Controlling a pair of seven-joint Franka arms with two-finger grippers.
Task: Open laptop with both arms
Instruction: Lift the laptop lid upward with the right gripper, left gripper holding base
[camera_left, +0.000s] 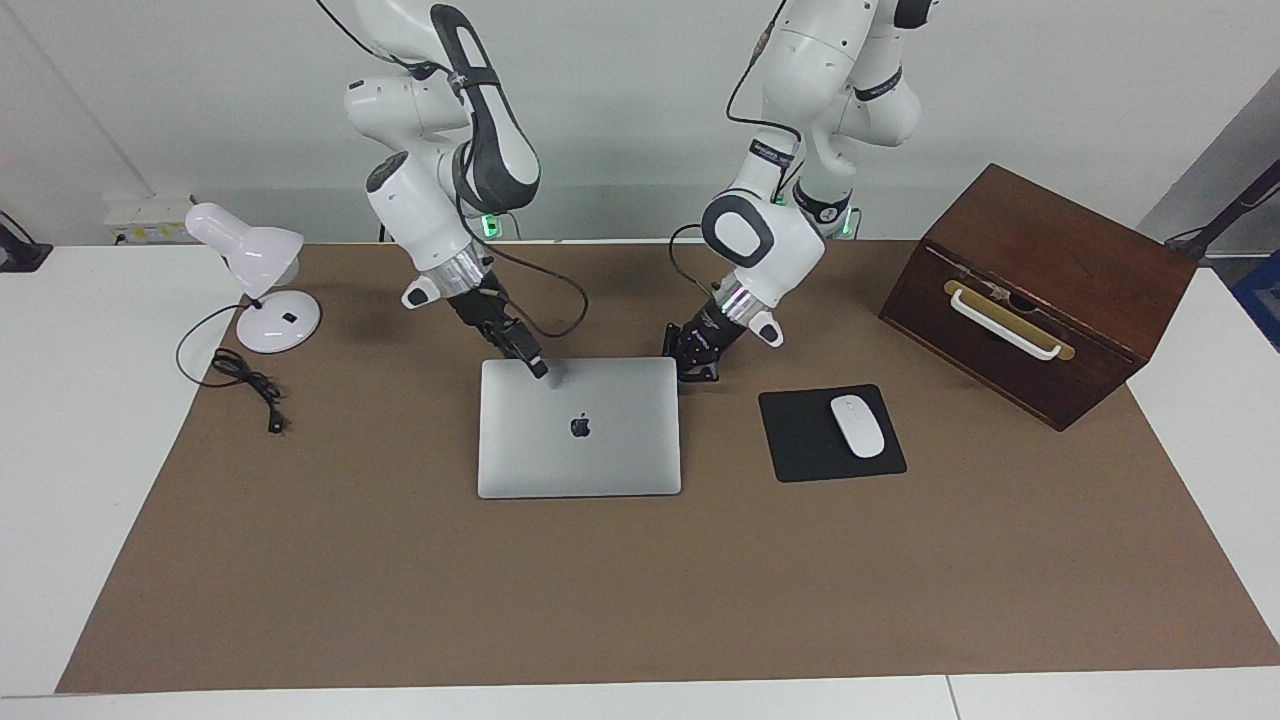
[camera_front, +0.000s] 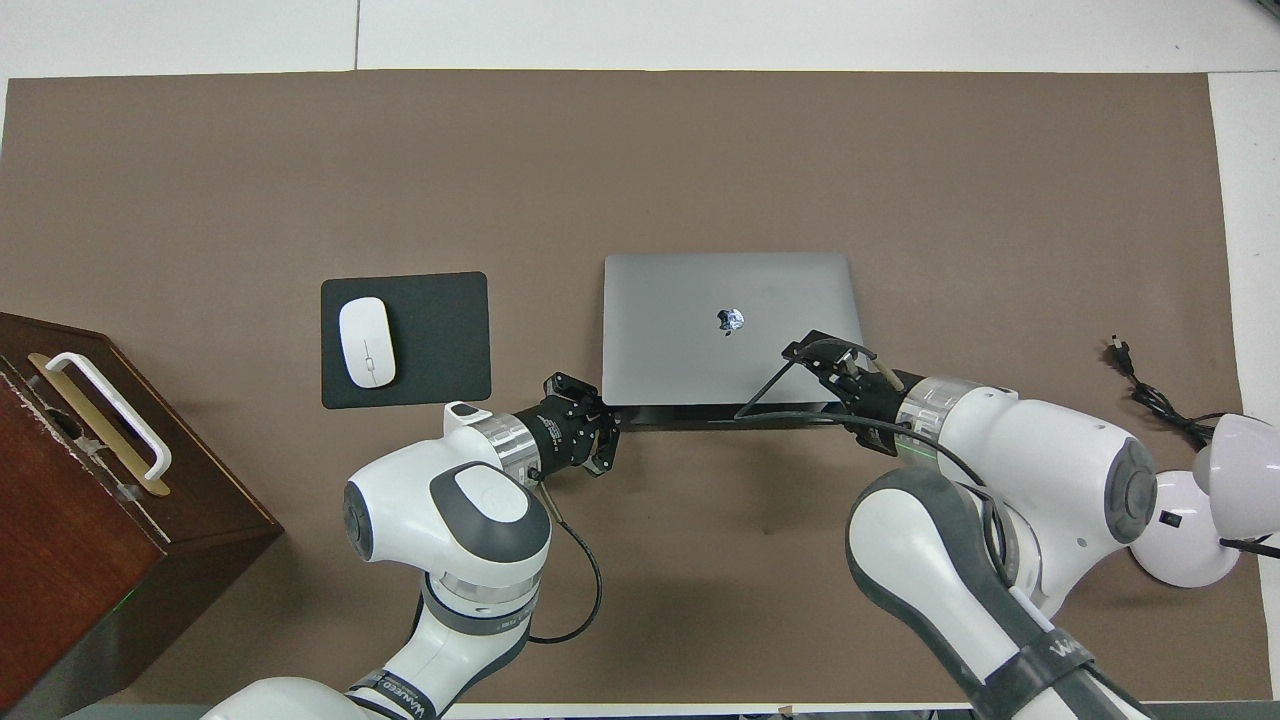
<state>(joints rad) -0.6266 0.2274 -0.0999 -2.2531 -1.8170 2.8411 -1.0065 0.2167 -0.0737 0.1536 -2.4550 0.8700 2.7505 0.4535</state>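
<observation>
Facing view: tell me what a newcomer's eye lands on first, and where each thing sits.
The slightly open silver laptop lies mid-table on the brown mat, with both white arms bent down to its edge nearest the robots: the right hand at one corner of the lid, the left hand at the other corner, shut. Next comes the dark wooden box at the left arm's end, then the white desk lamp at the right arm's end.
</observation>
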